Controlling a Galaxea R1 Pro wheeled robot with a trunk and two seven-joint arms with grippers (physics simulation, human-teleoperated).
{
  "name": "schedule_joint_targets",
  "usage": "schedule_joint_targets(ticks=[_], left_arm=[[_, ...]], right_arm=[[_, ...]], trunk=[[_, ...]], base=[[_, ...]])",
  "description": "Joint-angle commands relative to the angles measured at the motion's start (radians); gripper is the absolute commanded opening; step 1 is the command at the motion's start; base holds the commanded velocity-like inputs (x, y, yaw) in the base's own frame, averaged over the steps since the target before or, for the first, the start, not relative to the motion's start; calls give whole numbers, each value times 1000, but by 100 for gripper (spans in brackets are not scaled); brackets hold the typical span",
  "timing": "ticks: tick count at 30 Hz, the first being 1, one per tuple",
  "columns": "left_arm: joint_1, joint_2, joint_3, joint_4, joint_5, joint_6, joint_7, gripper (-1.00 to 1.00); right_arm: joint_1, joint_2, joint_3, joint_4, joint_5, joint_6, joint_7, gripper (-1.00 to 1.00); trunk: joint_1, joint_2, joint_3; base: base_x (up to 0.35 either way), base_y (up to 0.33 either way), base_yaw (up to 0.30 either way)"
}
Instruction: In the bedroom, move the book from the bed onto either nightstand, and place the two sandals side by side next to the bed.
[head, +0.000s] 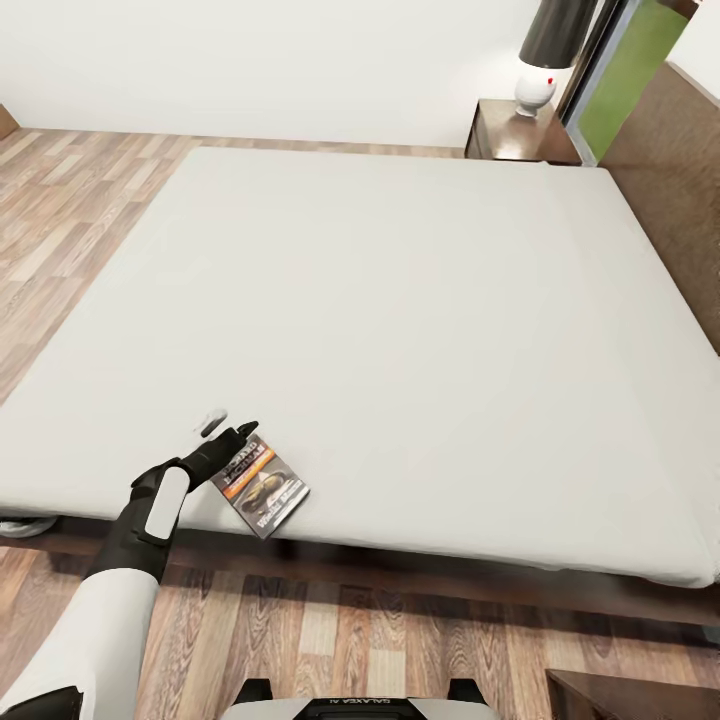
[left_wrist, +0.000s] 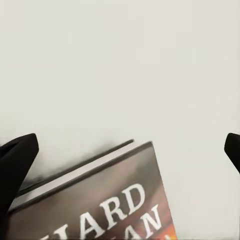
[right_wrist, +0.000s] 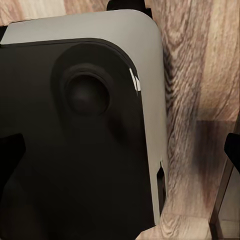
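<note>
Lying flat at the bed's lower-left edge, the book sits between the left gripper's spread fingers; right gripper's fingers also spread.

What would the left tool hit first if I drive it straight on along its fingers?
Most likely the book, lying between the open fingertips; past its edge there is only the bed mattress. Depth is hard to judge.

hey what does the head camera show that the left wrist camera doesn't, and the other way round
Head view alone: the whole bed, its headboard, a nightstand bearing a lamp, and the wood floor. Left wrist view alone: the cover's white lettering up close and the book's page edge. Shared: the book near the mattress edge, with the open left tool over its corner.
</note>
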Motion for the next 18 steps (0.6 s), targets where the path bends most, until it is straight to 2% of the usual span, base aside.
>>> schedule_joint_targets(ticks=[1, 18], left_arm=[[0, 0, 3, 0, -3, 9, 0, 100], [0, 0, 3, 0, -3, 9, 0, 100]], right_arm=[[-1, -1, -9, 4, 9, -7, 0, 100], [-1, -1, -8, 4, 9, -7, 0, 100]], trunk=[[0, 0, -1], [0, 0, -1]], base=[[-54, 0, 0], [-14, 0, 0]])
